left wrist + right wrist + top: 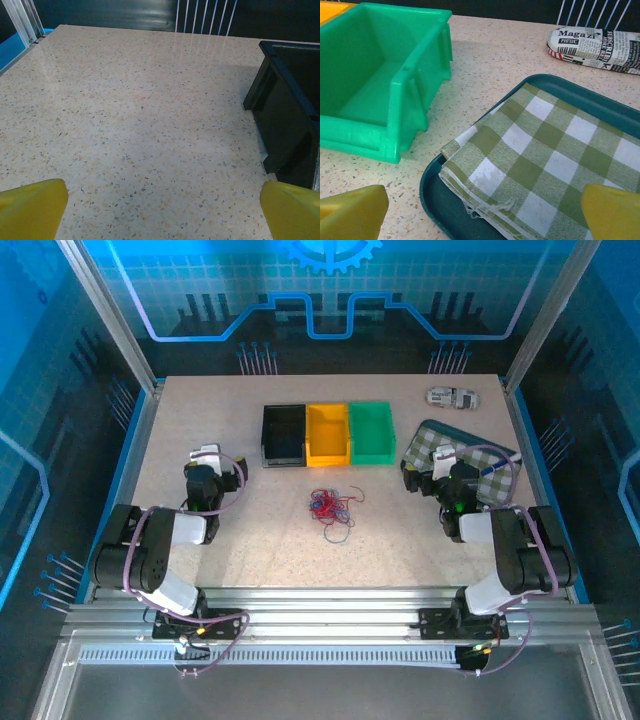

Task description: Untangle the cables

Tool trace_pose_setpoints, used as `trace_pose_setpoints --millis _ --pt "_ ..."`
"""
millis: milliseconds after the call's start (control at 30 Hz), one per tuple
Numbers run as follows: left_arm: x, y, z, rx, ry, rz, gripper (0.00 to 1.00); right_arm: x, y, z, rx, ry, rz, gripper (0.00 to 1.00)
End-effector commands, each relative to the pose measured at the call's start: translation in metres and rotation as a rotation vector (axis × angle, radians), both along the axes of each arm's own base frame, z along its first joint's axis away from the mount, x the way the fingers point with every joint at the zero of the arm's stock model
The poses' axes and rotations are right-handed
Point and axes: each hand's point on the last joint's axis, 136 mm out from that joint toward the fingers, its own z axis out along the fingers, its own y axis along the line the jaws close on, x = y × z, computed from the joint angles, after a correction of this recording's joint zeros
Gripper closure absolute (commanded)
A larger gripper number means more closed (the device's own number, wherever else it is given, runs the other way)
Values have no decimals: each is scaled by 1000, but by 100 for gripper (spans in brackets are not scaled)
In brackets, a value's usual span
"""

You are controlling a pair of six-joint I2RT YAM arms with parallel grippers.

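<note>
- The cables (330,506), a loose clump of red, blue and pale wire, lie on the bare table (260,530) on the near side of the yellow bin (327,433), apart from it, and nothing touches them
- The left gripper (160,215) is to the near left of the yellow bin, out past the black bin (290,100) that stands against it; its yellow fingers (30,207) are spread wide with only tabletop between them
- The right gripper (480,212) is to the near right of the yellow bin, past the green bin (375,85), over the edge of the teal tray (435,200) and its folded checked cloth (540,150); its jaws are wide too and hold nothing
- By my judgement the task is at its start: no strand is lifted, and both arms have to come in toward the clump
- A thin blue loop trails from the clump on the side away from the yellow bin; that free end looks the best first pinch, taken from above on one wire alone
- The other gripper should pin or hold the rest, then the pull should go slowly sideways, away from the yellow bin
- Grabbing the middle would likely tighten the tangle, and wire this thin may slip from the pads
</note>
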Motion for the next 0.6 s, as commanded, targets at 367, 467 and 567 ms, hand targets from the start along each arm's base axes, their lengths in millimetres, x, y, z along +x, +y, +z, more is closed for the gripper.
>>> trace_pose_setpoints --millis 367,467,567 --pt "0 -1 0 0 -9 -14 1 7 0 9 -2 -33 4 0" --pt "0 -1 0 0 -8 -16 1 8 0 10 -3 -33 2 0" --pt "1 -1 1 0 -10 -15 1 7 -1 10 -2 -33 3 0"
